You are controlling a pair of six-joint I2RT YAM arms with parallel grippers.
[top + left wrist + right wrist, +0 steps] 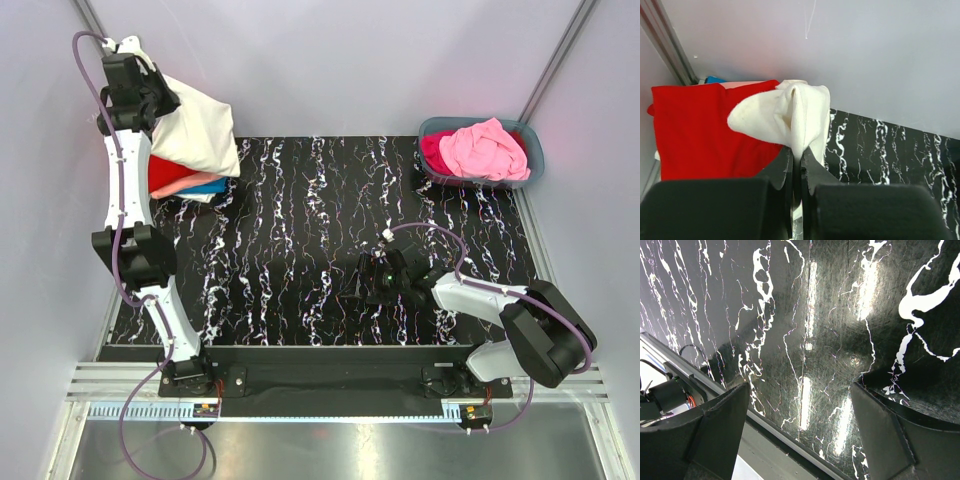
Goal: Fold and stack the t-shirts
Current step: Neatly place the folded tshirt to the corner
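My left gripper is raised at the far left corner and is shut on a folded cream t-shirt, which hangs over a stack of folded shirts: red, salmon and blue. In the left wrist view the jaws pinch the cream cloth above the red shirt. A pink t-shirt lies on a magenta one in the tub. My right gripper is open and empty, low over the table; its fingers show bare tabletop between them.
A grey-blue plastic tub stands at the far right corner of the black marbled table. Grey walls close in the back and sides. The table's near edge rail runs just under my right gripper.
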